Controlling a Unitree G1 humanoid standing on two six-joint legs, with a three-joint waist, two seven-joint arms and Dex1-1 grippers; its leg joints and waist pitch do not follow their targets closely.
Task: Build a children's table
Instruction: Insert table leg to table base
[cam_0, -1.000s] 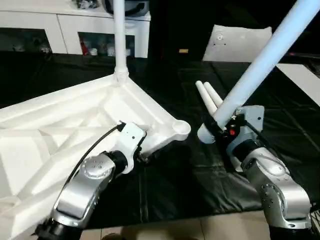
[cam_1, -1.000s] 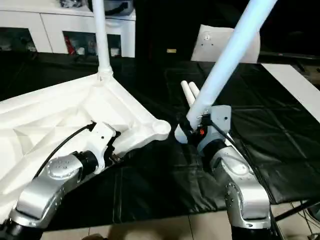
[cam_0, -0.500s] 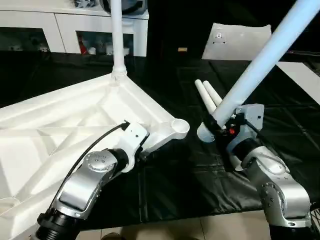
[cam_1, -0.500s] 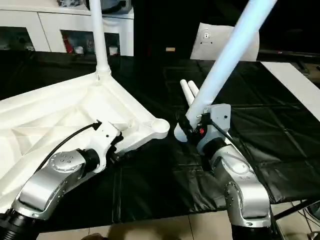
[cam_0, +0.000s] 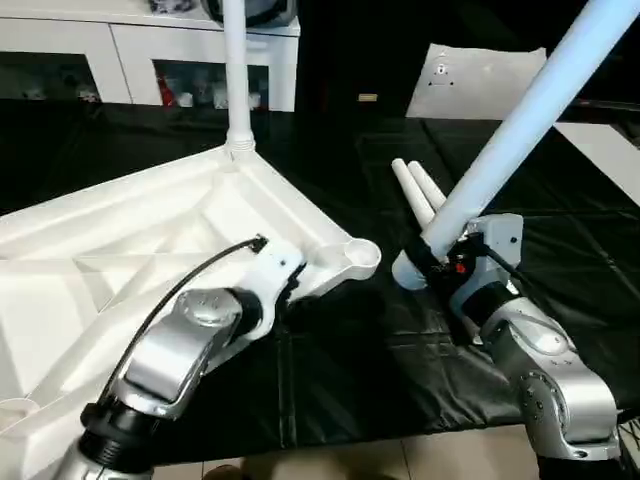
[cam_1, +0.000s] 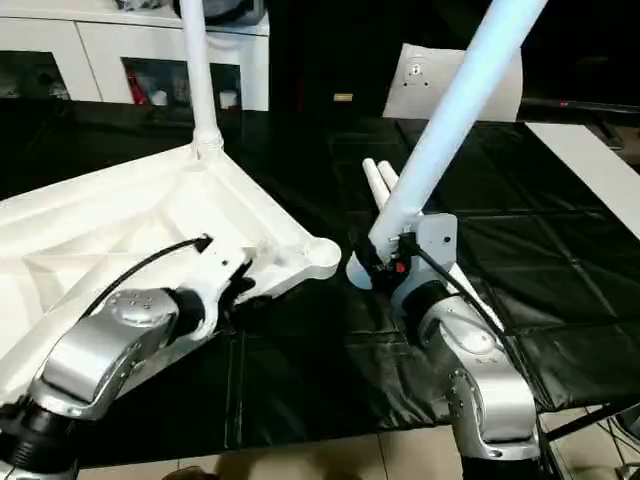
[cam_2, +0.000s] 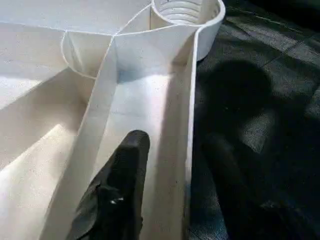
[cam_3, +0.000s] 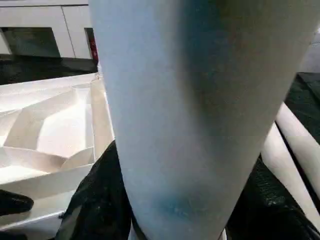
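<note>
The white tabletop (cam_0: 130, 240) lies ribbed side up on the black mat. One leg (cam_0: 237, 80) stands upright in its far corner socket. The near corner socket (cam_0: 362, 255) is empty. My left gripper (cam_0: 290, 285) straddles the tabletop's rim wall just behind that socket. It is open, with one black finger (cam_2: 122, 190) inside the rim and the other outside. My right gripper (cam_0: 440, 262) is shut on a long white leg (cam_0: 520, 120) that slants up to the right. The leg's thick end (cam_0: 408, 272) hangs just right of the empty socket. Two more legs (cam_0: 415, 190) lie on the mat behind.
A white cabinet (cam_0: 130, 50) with dark compartments runs along the back left. A white pillow-like slab (cam_0: 480, 75) leans at the back right, and a white board (cam_0: 610, 150) lies at the right edge. The mat (cam_0: 350, 380) ends near pale floor in front.
My left forearm has rolled and its wrist has slid a little along the rim toward the near socket. The right gripper holds the leg much as before.
</note>
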